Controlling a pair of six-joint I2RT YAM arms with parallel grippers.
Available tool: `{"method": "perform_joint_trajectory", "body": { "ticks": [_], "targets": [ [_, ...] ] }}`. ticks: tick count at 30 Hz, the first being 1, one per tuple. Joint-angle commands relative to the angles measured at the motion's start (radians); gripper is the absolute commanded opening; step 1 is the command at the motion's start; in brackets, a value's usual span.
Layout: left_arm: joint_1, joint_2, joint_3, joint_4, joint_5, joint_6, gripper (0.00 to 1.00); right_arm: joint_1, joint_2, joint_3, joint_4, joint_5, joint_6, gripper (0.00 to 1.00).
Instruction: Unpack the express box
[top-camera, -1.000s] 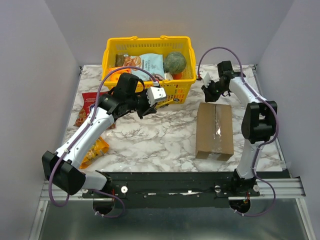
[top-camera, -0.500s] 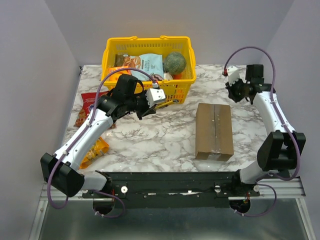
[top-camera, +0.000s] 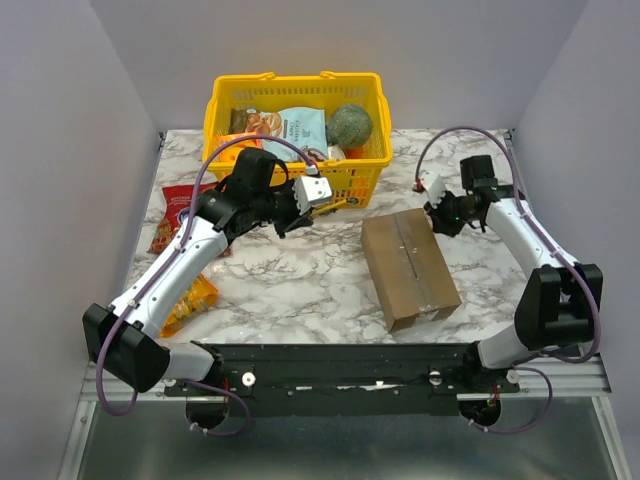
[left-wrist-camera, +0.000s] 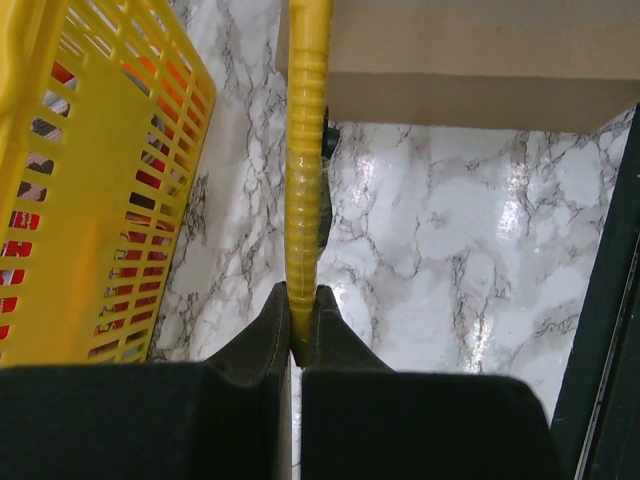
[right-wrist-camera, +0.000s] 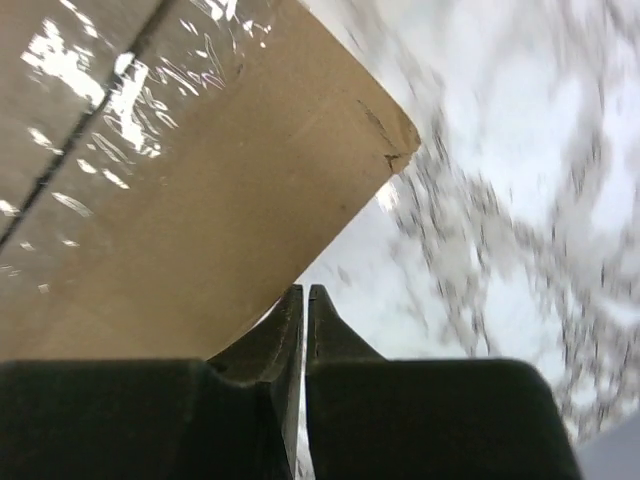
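Cardboard express box (top-camera: 410, 268) lies flat on the marble table (top-camera: 300, 275), right of centre and turned askew, its taped seam facing up. Right gripper (right-wrist-camera: 305, 295) sits just beside the box's far right corner, jaws pressed together with nothing between them. Left gripper (left-wrist-camera: 300, 300), near the yellow basket (top-camera: 290, 88) at the table's far edge, is clamped tight on a slim yellow tool (left-wrist-camera: 308, 150) pointing toward the box.

left end effector (left-wrist-camera: 300, 305) pinched shut on a yellow tool (left-wrist-camera: 306, 150); right end effector (right-wrist-camera: 304, 295) closed, forearm angled inward.
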Motion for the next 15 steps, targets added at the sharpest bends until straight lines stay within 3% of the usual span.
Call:
{"method": "perform_joint_trajectory", "body": {
  "ticks": [1, 7, 11, 15],
  "targets": [
    [0.004, 0.002, -0.012, 0.025, 0.012, 0.009, 0.00, 0.170, 0.028, 0.072, -0.051, -0.202, 0.049, 0.13],
    [0.004, -0.018, -0.026, 0.014, -0.003, 0.013, 0.00, 0.348, 0.148, 0.172, -0.032, -0.222, 0.080, 0.13],
    [0.004, -0.041, -0.040, -0.004, -0.016, 0.038, 0.00, 0.352, 0.183, 0.292, -0.014, -0.227, 0.195, 0.13],
    [0.004, -0.053, -0.053, -0.021, -0.028, 0.074, 0.00, 0.310, 0.082, 0.343, -0.009, -0.306, 0.234, 0.14]
  ]
}}
